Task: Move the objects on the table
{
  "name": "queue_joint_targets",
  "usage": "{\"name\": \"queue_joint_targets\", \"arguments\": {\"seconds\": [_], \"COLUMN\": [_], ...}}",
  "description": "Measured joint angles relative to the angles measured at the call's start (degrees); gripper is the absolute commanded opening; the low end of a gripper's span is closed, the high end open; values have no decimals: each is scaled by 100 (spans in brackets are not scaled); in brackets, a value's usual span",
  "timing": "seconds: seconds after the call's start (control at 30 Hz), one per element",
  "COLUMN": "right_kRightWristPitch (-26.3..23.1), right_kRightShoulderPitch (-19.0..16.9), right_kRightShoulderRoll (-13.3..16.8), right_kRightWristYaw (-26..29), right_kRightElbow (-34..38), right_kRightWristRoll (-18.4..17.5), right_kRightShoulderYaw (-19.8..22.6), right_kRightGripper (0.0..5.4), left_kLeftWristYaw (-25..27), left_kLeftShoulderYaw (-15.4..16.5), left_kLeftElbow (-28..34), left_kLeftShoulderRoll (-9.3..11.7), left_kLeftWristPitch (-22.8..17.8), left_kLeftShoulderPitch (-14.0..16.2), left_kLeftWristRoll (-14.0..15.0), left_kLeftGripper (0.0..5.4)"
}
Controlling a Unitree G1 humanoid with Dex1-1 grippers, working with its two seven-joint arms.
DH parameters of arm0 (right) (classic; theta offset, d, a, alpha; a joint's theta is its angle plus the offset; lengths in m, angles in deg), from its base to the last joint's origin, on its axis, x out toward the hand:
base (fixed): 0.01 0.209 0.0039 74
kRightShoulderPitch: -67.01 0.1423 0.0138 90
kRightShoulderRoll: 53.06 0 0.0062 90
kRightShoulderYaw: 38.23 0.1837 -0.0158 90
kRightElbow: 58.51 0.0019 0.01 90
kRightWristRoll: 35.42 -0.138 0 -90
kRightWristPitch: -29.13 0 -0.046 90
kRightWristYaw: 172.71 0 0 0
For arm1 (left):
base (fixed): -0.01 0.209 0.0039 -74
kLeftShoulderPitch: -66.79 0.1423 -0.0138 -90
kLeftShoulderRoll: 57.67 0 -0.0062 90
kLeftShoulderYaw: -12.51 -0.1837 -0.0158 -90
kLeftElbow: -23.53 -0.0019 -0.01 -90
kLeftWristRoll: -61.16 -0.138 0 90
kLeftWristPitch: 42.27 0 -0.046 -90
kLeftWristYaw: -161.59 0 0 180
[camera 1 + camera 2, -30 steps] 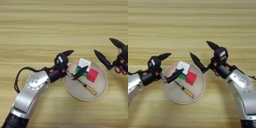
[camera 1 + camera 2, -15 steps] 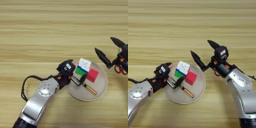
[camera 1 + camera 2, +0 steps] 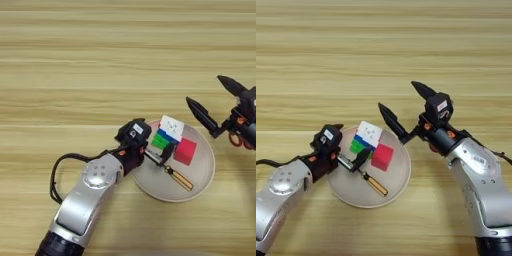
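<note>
On the wooden bench (image 3: pixel 75 60), the left tool (image 3: pixel 348 150) reaches over the near-left rim of a round plate (image 3: pixel 351 192), fingers spread, one tip just beside the puzzle cube (image 3: pixel 367 136), which lies on the plate with a red block (image 3: pixel 382 156) to its right and a screwdriver (image 3: pixel 373 184) nearer the robot. The right tool (image 3: pixel 408 112) hovers beside the plate's far-right rim, fingers spread wide and holding nothing. Red scissor handles (image 3: pixel 240 140) show under that tool's wrist.

No text, label or number can be read anywhere.
</note>
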State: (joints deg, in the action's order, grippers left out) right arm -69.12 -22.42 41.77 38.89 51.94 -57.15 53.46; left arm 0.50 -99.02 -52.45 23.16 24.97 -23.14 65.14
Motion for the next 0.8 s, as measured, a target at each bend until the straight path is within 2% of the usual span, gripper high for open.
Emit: {"name": "queue_joint_targets", "arguments": {"seconds": [0.8], "right_kRightWristPitch": [7], "right_kRightShoulderPitch": [0], "right_kRightShoulderRoll": [-65], "right_kRightWristYaw": [1], "right_kRightElbow": [-45], "right_kRightWristRoll": [94], "right_kRightShoulderYaw": [-14], "right_kRightGripper": [538], "left_kLeftWristYaw": [165], "left_kLeftShoulderYaw": [-125], "left_kLeftElbow": [204], "left_kLeftShoulderRoll": [14], "left_kLeftWristPitch": [0], "left_kLeftShoulderPitch": [71], "left_kLeftWristRoll": [64], "left_kLeftGripper": [540]}}
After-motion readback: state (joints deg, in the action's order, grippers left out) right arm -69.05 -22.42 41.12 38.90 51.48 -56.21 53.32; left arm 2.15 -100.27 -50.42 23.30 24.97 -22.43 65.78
